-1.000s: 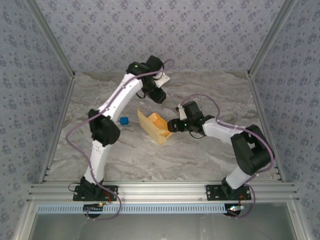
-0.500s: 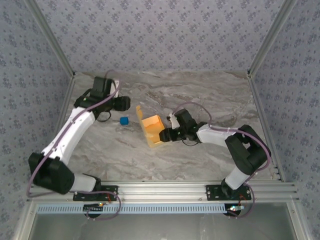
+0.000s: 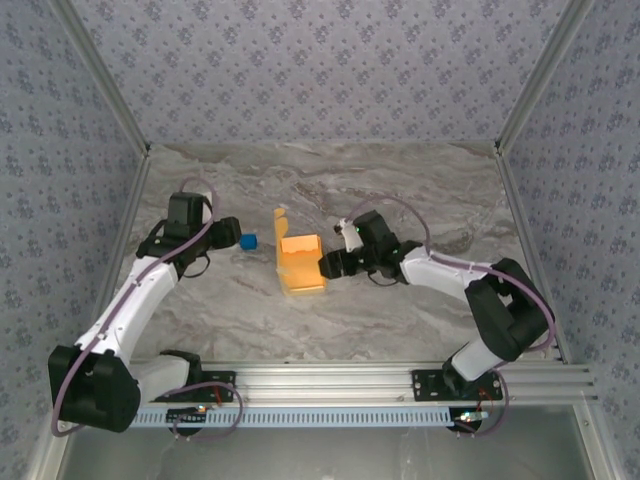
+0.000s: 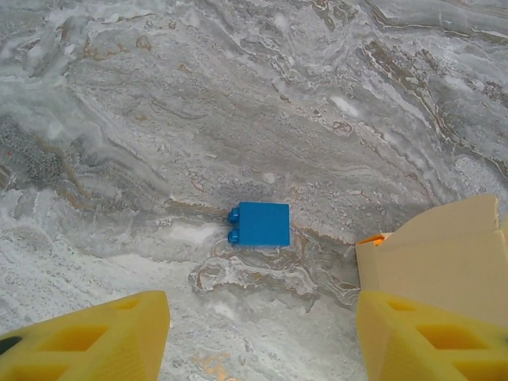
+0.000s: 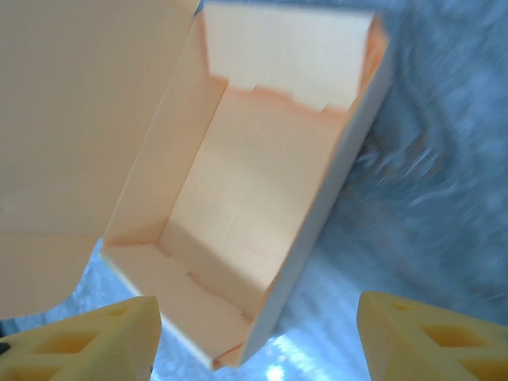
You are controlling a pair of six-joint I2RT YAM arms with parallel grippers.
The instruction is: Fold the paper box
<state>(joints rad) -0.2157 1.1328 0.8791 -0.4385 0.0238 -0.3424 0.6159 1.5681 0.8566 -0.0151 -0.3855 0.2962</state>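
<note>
Yellow-orange cardboard paper box [image 5: 262,198] sits, seemingly untouched, ahead of the open right pincer [image 5: 258,309]; closing skewed could crush 1 wall. Left pincer [image 4: 262,305] gapes empty.

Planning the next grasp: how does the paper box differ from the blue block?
The paper box is yellow-orange; the blue block is blue. The paper box is far larger than the blue block. The paper box is an open hollow tray with a flap up; the blue block is compact with two studs. Both rest on the table.
</note>
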